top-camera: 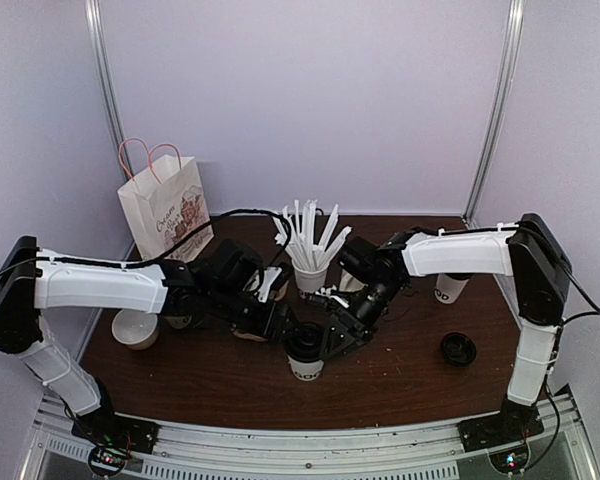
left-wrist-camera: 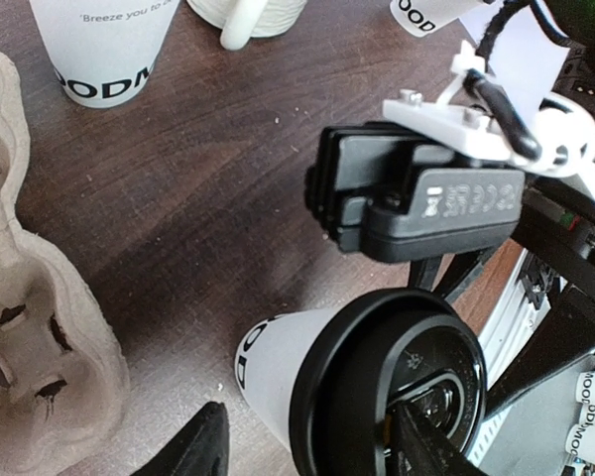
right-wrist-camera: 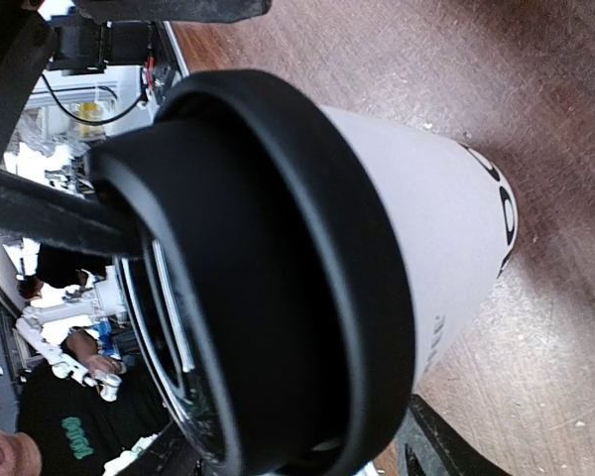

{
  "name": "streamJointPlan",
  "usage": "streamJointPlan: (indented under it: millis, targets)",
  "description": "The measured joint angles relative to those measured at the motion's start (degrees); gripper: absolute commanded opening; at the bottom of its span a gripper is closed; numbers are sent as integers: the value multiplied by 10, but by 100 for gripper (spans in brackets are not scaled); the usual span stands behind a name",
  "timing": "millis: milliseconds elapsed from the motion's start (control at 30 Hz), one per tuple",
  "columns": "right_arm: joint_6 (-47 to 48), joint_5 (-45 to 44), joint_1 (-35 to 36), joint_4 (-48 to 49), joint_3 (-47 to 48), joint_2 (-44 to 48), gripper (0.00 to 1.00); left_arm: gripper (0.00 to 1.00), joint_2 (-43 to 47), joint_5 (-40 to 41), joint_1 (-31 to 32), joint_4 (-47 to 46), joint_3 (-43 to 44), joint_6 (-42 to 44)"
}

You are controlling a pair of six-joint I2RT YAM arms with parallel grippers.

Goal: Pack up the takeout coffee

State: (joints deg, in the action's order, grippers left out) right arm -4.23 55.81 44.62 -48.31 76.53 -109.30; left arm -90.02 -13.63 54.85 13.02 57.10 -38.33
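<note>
One takeout coffee cup [top-camera: 305, 352], white with black lettering and a black lid, stands upright mid-table. It fills the right wrist view [right-wrist-camera: 416, 218] and shows in the left wrist view [left-wrist-camera: 278, 367]. My left gripper [top-camera: 280, 322] is open. In its wrist view [left-wrist-camera: 307, 451] one finger hangs over the lid [left-wrist-camera: 387, 387] and the other stands off the cup's left side. My right gripper [top-camera: 332, 338] is open, its jaws [right-wrist-camera: 302, 456] straddling the lid rim [right-wrist-camera: 307, 248]. A second white cup [top-camera: 450, 290] stands right, its top hidden under my right arm. A loose black lid [top-camera: 458, 348] lies near it.
A brown pulp cup carrier [left-wrist-camera: 40, 327] lies under my left gripper. A cup full of white sticks [top-camera: 310, 270] stands behind, a cream mug [left-wrist-camera: 248, 15] beside it. A paper bag with pink handles [top-camera: 165, 210] stands back left, a cream round vessel [top-camera: 135, 328] at left.
</note>
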Motion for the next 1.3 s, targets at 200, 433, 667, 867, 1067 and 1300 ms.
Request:
streamJointPlan:
  millis: [200,433,667,867,1067,1300]
  targets:
    - [22,-3,0,-41,33,-21,61,57,7,4,0,-14,-14,-4]
    - [86,-32,-6,-90,76,-28,76,75,23,12,0,-4,-14,27]
    - [146,-84,-28,-153,119,9,86,81,33,28,0,35,55,83]
    - [214,-109,-31,-200,167,57,74,81,78,65,0,60,80,154]
    - [286,-151,-22,-193,190,73,77,95,166,193,2,70,79,228]
    - [376,-240,31,-134,184,86,88,97,214,369,-7,53,50,233]
